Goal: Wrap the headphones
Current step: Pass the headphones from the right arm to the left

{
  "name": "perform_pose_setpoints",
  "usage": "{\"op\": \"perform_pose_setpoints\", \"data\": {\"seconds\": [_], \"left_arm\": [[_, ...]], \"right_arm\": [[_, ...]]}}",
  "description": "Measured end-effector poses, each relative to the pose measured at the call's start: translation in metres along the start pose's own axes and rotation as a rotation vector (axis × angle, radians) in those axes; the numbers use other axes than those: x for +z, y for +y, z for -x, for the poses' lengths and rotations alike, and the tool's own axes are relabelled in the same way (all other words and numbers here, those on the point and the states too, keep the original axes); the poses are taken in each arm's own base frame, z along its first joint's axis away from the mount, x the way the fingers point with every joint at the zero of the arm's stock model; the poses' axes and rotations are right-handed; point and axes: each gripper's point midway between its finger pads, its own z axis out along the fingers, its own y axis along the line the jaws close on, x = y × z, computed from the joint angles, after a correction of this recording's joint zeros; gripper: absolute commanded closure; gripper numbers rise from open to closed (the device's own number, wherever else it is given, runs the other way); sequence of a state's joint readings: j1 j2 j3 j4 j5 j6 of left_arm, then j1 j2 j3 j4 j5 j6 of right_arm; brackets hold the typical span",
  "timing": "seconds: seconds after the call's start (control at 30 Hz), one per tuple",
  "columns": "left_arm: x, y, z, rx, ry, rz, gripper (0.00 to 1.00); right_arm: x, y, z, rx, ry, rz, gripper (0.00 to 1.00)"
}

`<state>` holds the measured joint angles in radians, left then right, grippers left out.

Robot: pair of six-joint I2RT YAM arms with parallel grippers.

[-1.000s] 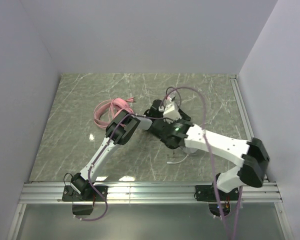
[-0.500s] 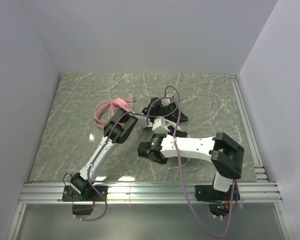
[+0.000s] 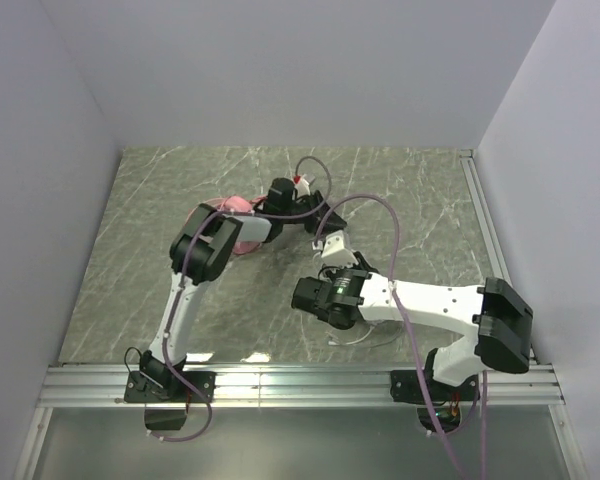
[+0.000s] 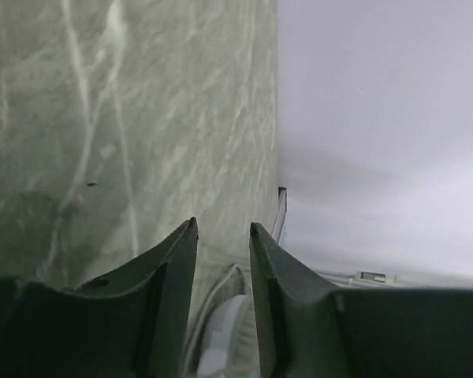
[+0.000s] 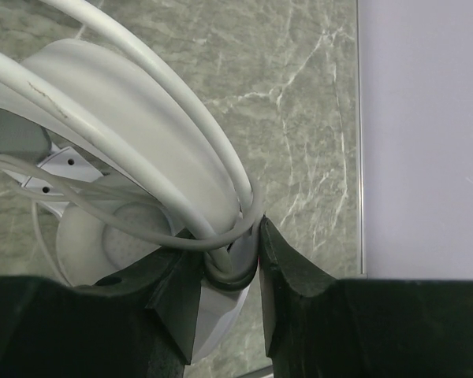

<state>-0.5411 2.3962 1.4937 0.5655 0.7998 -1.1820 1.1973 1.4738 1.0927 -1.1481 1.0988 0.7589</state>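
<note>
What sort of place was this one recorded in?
Probably a lab robot test cell, not a home or shop: a marble-patterned tabletop boxed in by plain white walls, with an aluminium rail along its near edge where the left arm and right arm are bolted.

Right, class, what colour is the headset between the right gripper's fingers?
The headset is white; the right wrist view shows it best.

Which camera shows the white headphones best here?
Right wrist: the white headphones fill the frame, cable looped over the headband, pinched in the right gripper. Top external shows only a white cable loop under the right arm; left wrist just an unclear white sliver.
</note>
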Motion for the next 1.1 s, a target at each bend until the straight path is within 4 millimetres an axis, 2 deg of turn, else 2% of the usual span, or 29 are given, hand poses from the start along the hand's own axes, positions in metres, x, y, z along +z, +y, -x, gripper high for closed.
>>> {"op": "perform_pose_setpoints", "data": {"seconds": [0.17, 0.3, 0.4, 0.47, 0.53, 0.63, 0.7, 0.73, 0.77, 0.83, 0.97, 1.1], "left_arm": [[-0.036, -0.045, 0.020, 0.079, -0.085, -0.003, 0.60], [-0.064, -0.090, 0.034, 0.163, -0.152, -0.023, 0.60], [-0.079, -0.122, 0.036, 0.225, -0.185, -0.024, 0.59], [-0.090, -0.137, 0.034, 0.255, -0.201, -0.015, 0.54], [-0.102, -0.151, 0.031, 0.284, -0.217, 0.007, 0.57], [-0.121, -0.160, 0.026, 0.324, -0.244, 0.062, 0.52], [-0.137, -0.158, 0.021, 0.336, -0.274, 0.118, 0.48], [-0.148, -0.157, 0.018, 0.336, -0.293, 0.151, 0.15], [-0.158, -0.154, 0.016, 0.338, -0.308, 0.181, 0.08], [-0.176, -0.149, 0.012, 0.312, -0.340, 0.230, 0.01], [-0.219, -0.133, 0.005, 0.238, -0.402, 0.291, 0.01], [-0.238, -0.121, -0.012, 0.143, -0.433, 0.309, 0.01]], "right_arm": [[0.005, 0.000, -0.005, -0.001, -0.007, -0.058, 1.00], [0.012, -0.002, -0.008, -0.005, -0.039, -0.151, 1.00], [0.015, -0.001, -0.007, -0.019, -0.070, -0.195, 1.00], [0.015, -0.001, -0.006, -0.006, -0.084, -0.202, 1.00], [0.014, -0.001, -0.005, 0.012, -0.088, -0.200, 1.00], [0.013, 0.000, -0.005, 0.026, -0.091, -0.199, 1.00], [0.013, 0.000, -0.005, 0.033, -0.095, -0.199, 1.00], [0.013, 0.000, -0.005, 0.036, -0.097, -0.198, 1.00], [0.013, 0.000, -0.004, 0.039, -0.101, -0.198, 1.00], [0.012, 0.001, -0.003, 0.047, -0.107, -0.196, 1.00], [0.011, 0.002, -0.002, 0.057, -0.118, -0.195, 1.00], [0.011, 0.002, 0.000, 0.071, -0.126, -0.195, 1.00]]}}
